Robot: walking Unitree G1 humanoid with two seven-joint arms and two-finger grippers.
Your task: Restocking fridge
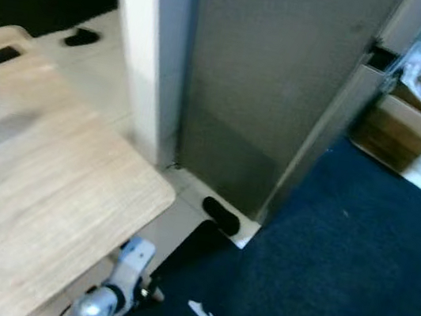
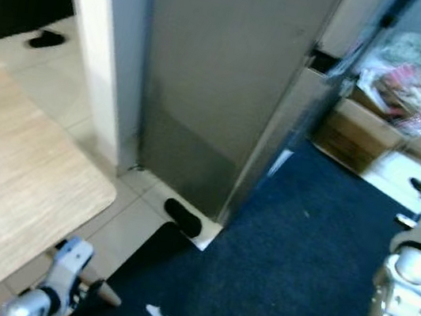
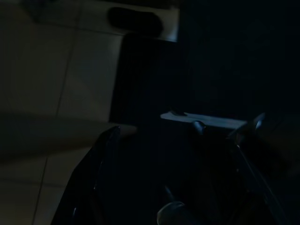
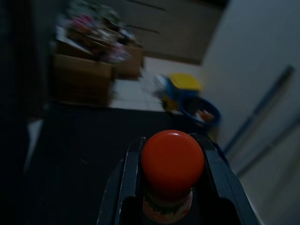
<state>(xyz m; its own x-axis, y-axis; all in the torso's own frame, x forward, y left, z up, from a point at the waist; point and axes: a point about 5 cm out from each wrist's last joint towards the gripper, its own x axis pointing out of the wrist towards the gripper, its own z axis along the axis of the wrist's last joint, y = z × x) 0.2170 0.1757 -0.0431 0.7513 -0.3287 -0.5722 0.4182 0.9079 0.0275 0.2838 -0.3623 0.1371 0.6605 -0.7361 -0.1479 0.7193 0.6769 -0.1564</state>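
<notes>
hanging low at the robot's left, the left gripper point(image 3: 154, 136) points down at tiled floor point(image 3: 56, 70) and the edge of a dark rug point(image 2: 301, 244); its wrist view is too dark to tell how its fingers stand, and nothing can be made out between them. up and to the left of that arm lies a wooden table point(image 1: 45, 188). ahead of both arms, across the tiles, stands the grey fridge point(image 1: 279, 81), its tall side panel facing the robot and its front edge turned toward the right, over the rug. farther right sit cardboard boxes point(image 2: 359, 129) piled with clutter.

the right gripper point(image 4: 172, 187) is closed around a bottle point(image 4: 172, 161) with a round orange cap, one black finger pressed to each side. the bottle's long axis runs across the fingers, cap up. from this hand the fridge lies ahead and to the left, well apart. the loaded right arm point(image 2: 403, 309) looks nearer the fridge's front than the left, so the coming move likely depends on rounding the fridge corner to face that front.
</notes>
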